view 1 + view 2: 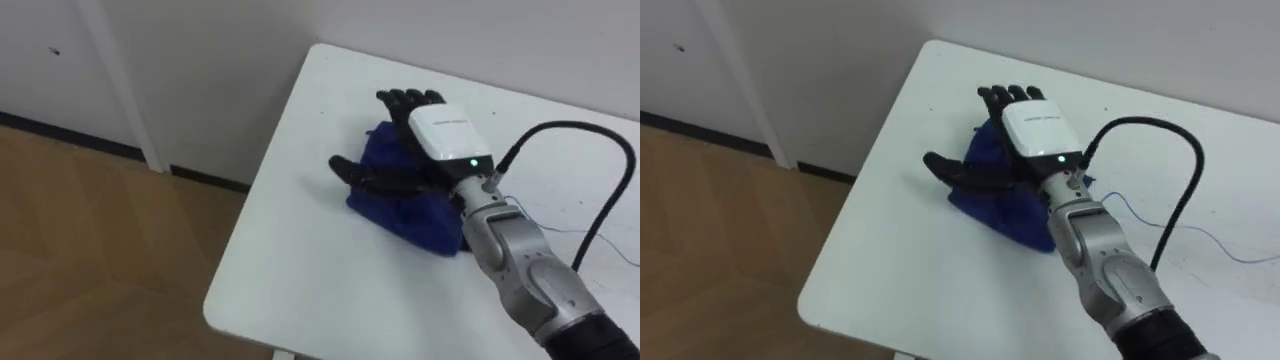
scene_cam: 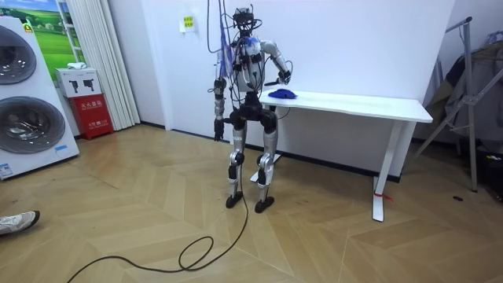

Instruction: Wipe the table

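The robot's right hand (image 1: 448, 135) reaches in from the lower right and hovers palm down above a crumpled dark blue cloth (image 1: 405, 212). Its fingers are straight and open above the cloth and the thumb is spread to the left, so nothing is gripped. The hand's white back cover carries a green light and small print too fine to read. The cloth rests on the white rectangular tabletop (image 1: 320, 280), toward its far left corner. Past the edge lies a wood-patterned floor (image 1: 80, 250).

The room view adds the robot standing upright at the tabletop's end on the room view's left. The left hand (image 2: 218, 132) hangs at its side, open. Farther left stand white washing machines (image 2: 31, 118).
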{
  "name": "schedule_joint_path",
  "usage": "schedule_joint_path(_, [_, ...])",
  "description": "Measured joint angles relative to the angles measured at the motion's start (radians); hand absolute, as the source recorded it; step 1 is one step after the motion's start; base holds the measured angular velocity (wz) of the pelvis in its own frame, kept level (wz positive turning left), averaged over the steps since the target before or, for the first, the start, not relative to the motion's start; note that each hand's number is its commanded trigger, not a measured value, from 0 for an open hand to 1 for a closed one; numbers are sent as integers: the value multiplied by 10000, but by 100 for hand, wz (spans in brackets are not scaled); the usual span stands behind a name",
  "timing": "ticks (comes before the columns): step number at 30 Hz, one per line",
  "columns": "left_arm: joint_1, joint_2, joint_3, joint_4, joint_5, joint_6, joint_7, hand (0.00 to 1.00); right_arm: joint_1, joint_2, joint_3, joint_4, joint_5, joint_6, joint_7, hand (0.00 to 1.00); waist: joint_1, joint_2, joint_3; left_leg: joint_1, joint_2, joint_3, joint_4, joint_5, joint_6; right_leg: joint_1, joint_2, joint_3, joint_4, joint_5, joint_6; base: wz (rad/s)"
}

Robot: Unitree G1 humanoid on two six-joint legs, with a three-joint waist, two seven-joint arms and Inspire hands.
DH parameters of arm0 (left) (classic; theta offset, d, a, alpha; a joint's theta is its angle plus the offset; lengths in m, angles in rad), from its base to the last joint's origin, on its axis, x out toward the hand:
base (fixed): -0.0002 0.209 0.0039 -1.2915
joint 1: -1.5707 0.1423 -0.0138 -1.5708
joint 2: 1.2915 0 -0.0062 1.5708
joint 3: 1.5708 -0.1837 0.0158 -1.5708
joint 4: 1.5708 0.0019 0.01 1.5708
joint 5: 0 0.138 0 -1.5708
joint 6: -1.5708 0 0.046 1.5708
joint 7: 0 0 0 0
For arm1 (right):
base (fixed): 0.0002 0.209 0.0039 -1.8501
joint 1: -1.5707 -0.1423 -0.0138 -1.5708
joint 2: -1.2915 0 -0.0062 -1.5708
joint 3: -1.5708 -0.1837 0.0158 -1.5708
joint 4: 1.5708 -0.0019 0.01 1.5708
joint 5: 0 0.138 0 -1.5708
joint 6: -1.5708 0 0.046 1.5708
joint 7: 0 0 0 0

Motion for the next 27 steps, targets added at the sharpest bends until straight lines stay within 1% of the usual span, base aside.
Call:
schedule_joint_path(1, [0,-3,0,-5,1,-3,1,0,116,2,4,101,-1,-10,2,0,-15,25,-7,44,0,0,-1,0,0,66,-2,5,-2,0,0,13])
schedule_joint_path(2, [-4,-3,-6,-5,6,-6,5,0,368,3,5,317,-30,-92,4,0,-78,66,-50,174,1,-2,-5,0,0,187,-9,-9,10,0,0,10])
schedule_joint_path(3, [18,-4,-17,-4,-2,-10,12,0,579,7,8,531,-28,-122,6,0,-119,140,-81,296,1,-12,49,3,-5,263,-83,-17,154,0,0,8])
schedule_joint_path(4, [96,22,-93,28,-11,-15,30,0,725,82,13,863,-14,-178,4,0,-56,87,6,-19,-58,152,1120,11,-23,293,-377,129,580,3,-5,10])
schedule_joint_path(5, [98,83,-201,3,-13,-22,31,0,817,189,-15,1106,-2,-175,-12,0,-33,-112,153,-513,-305,382,1963,-156,-223,439,-670,498,643,20,-22,38])
schedule_joint_path(6, [58,158,-500,-45,-10,-112,37,0,1240,312,-357,1341,-29,-177,-116,0,-36,-542,88,-1486,-790,493,1509,-187,-224,575,-1174,1052,435,20,-8,61])
schedule_joint_path(7, [-43,115,-678,-132,-8,-171,35,0,1367,258,-630,1340,-47,-186,-223,0,-76,-420,-28,-1906,-714,533,890,195,-232,482,-1183,1045,472,8,25,48])
schedule_joint_path(8, [-135,70,-870,-167,-2,-191,24,0,1457,326,-962,1470,-102,-134,-329,0,95,-371,-75,-2300,-565,928,1004,1191,346,439,-1261,1089,666,-323,580,6])
schedule_joint_path(9, [-44,68,-878,-54,23,-101,6,0,1484,334,-979,1469,-296,-118,-314,0,132,-283,-76,-2132,-567,1057,953,1192,352,512,-1320,789,577,-394,701,-21])
schedule_joint_path(10, [-1,71,-892,-48,41,-41,-12,0,1503,311,-979,1498,-389,-182,-311,0,125,-216,-33,-2017,-547,1046,900,1193,354,567,-1292,667,464,-419,740,-24])
schedule_joint_path(11, [77,86,-885,-48,76,26,-19,0,1615,308,-978,1575,-537,-216,-318,0,127,-211,-37,-1795,-545,1048,716,1193,355,588,-1292,518,209,-411,745,-15])
schedule_joint_path(12, [101,95,-874,-47,92,79,-36,0,1699,328,-964,1564,-572,-212,-323,0,85,-223,-43,-1617,-577,1069,554,1191,357,562,-1282,518,-33,-360,756,-12])
schedule_joint_path(13, [98,95,-852,-45,109,89,-58,0,1709,340,-959,1574,-572,-208,-308,0,63,-234,-41,-1540,-600,1084,498,1188,357,528,-1272,531,-173,-234,722,-5])
schedule_joint_path(14, [103,81,-719,-34,204,78,-130,0,1734,350,-961,1607,-584,-204,-258,0,33,-270,-19,-1380,-677,1121,421,1181,359,328,-1239,516,-169,56,711,-6])
schedule_joint_path(15, [105,-10,-559,-48,275,57,-197,0,1819,351,-974,1702,-719,-186,-241,0,26,-193,-104,-1240,-670,1119,277,1179,354,365,-1205,529,-97,24,694,-10])
schedule_joint_path(16, [107,-39,-517,-78,276,21,-207,0,1818,351,-976,1714,-768,-177,-236,0,5,-135,-116,-1196,-658,1115,218,1170,340,405,-1183,522,-112,21,691,-9])
schedule_joint_path(17, [72,-62,-511,-88,278,-29,-221,0,1815,350,-1003,1725,-796,-170,-244,0,-64,-57,-131,-1163,-643,1097,86,1137,299,407,-1146,397,-163,-16,633,-7])
schedule_joint_path(18, [84,-83,-512,-86,312,-28,-226,0,1831,348,-1007,1781,-836,-169,-270,0,-146,35,-130,-1144,-613,1072,78,1151,271,418,-1112,314,-145,-5,603,-5])
schedule_joint_path(19, [100,-84,-512,-86,369,-26,-232,0,1874,347,-1016,1787,-860,-169,-274,0,-181,65,-150,-1142,-589,1065,65,1131,244,435,-1094,251,-136,1,592,-6])
schedule_joint_path(21, [234,-76,-499,-86,469,-4,-233,0,2118,347,-1086,1786,-898,-165,-316,0,-217,69,-184,-1099,-540,1075,93,1093,173,453,-1026,232,-81,8,554,-4])
schedule_joint_path(23, [315,-82,-499,-87,469,12,-285,0,2233,348,-1185,1779,-903,-167,-324,0,-216,39,-170,-1094,-531,1078,129,1104,157,434,-1017,225,-10,-16,506,0])
schedule_joint_path(26, [412,-81,-487,-121,470,22,-441,0,2341,348,-1248,1756,-921,-169,-300,0,-202,-11,-187,-1086,-527,1081,179,1103,160,434,-1031,225,-6,-41,493,0])
schedule_joint_path(27, [444,-79,-459,-183,471,22,-465,0,2362,348,-1250,1755,-923,-180,-305,0,-205,-73,-167,-1080,-529,1082,185,1106,168,433,-1040,233,-9,-48,498,0])
